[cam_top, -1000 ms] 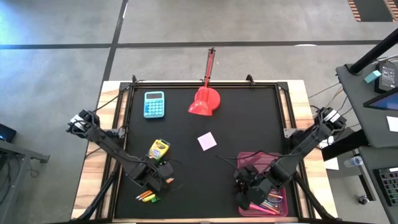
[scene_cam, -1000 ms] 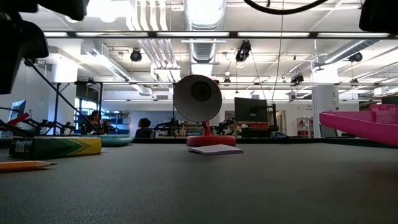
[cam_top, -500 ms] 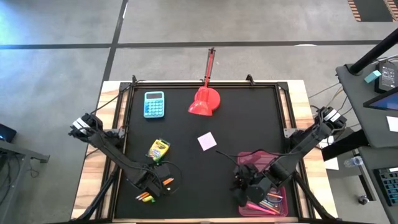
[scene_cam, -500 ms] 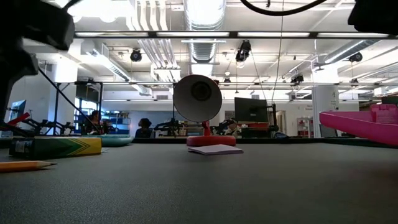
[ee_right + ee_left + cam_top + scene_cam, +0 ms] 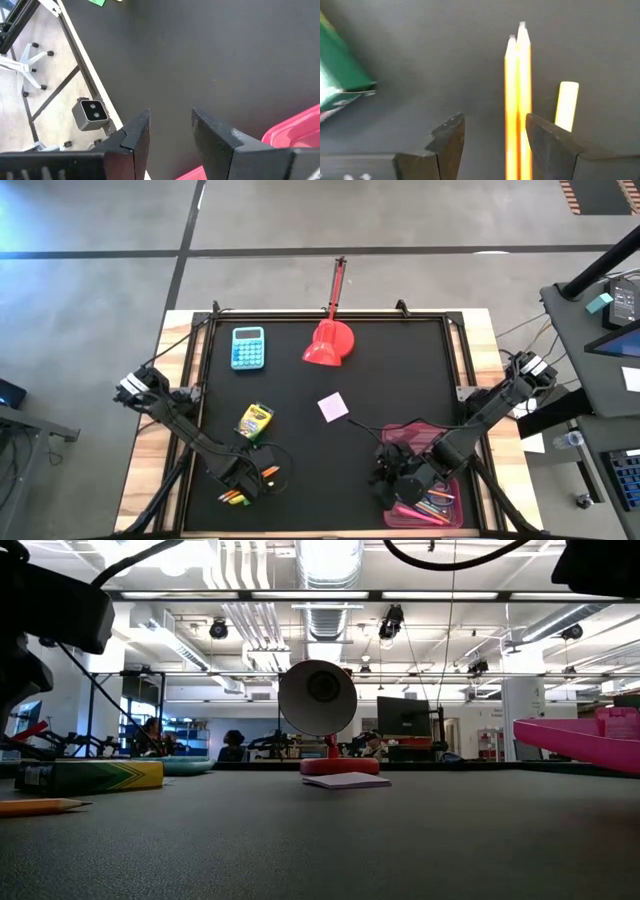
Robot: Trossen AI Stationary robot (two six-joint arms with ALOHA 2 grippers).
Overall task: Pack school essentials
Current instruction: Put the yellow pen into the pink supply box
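High view shows your left hand (image 5: 247,476) low over the near-left part of the black-topped desk (image 5: 400,380), directly above the loose orange and yellow pencils (image 5: 236,496). Left wrist view confirms the reason for that position: two orange pencils (image 5: 516,95) lie side by side between the spread fingers, closer to one finger (image 5: 547,145) than to the other, and a pale yellow stick (image 5: 566,104) lies just outside it. That hand is wide open and holds nothing. I judge it is lined up to close on the pencil pair, but you should note the off-centre alignment; the yellow piece may be nudged.

Your right hand (image 5: 390,478) hangs at the near-left corner of the translucent pink plastic tray (image 5: 412,430), which already contains several pens (image 5: 436,505) in pink and other colours. Right wrist view shows its fingers (image 5: 136,140) partly parted with only bare desk and the tray's pink rim (image 5: 295,125) beyond them; it holds nothing. It appears to be waiting beside the tray.

Still unpacked: the yellow-green crayon box (image 5: 254,420) lying flat just beyond the left hand, and the pale pink square note pad (image 5: 333,406) mid-desk. The light-blue calculator (image 5: 248,347) and red domed lamp (image 5: 329,343) stand at the far edge, well apart from the work. Scissors are not discernible.
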